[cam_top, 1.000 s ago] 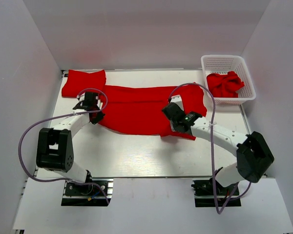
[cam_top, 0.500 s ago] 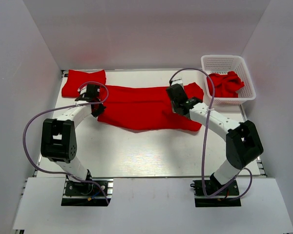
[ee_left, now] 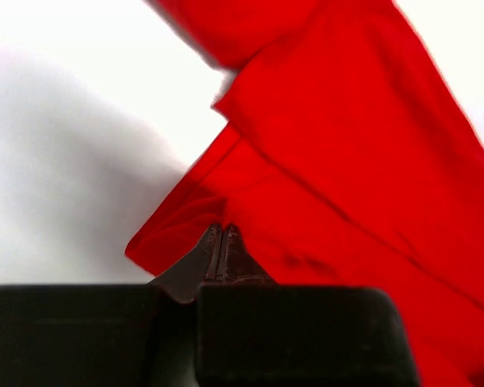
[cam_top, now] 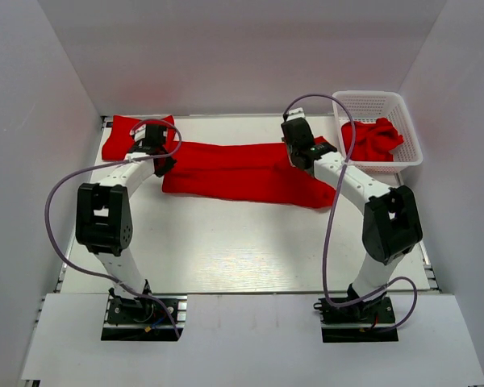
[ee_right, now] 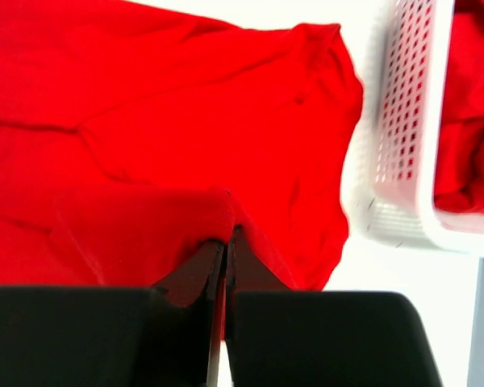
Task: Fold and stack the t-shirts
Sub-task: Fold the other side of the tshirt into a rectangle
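A red t-shirt (cam_top: 242,173) lies spread across the far half of the table, folded lengthwise into a long band. My left gripper (cam_top: 156,143) is shut on its left edge, seen pinched between the fingers in the left wrist view (ee_left: 223,230). My right gripper (cam_top: 297,139) is shut on its right edge, with cloth draped over the fingers in the right wrist view (ee_right: 227,234). A folded red t-shirt (cam_top: 137,129) lies at the far left corner. Another crumpled red t-shirt (cam_top: 373,139) sits in the white mesh basket (cam_top: 371,101).
The basket stands at the far right, close to my right gripper; its wall shows in the right wrist view (ee_right: 403,121). White walls close in the table on three sides. Purple cables loop over both arms.
Both grippers have moved away from me toward the far edge, carrying the shirt's near edge over onto its far part. The shirt is now a narrower band.
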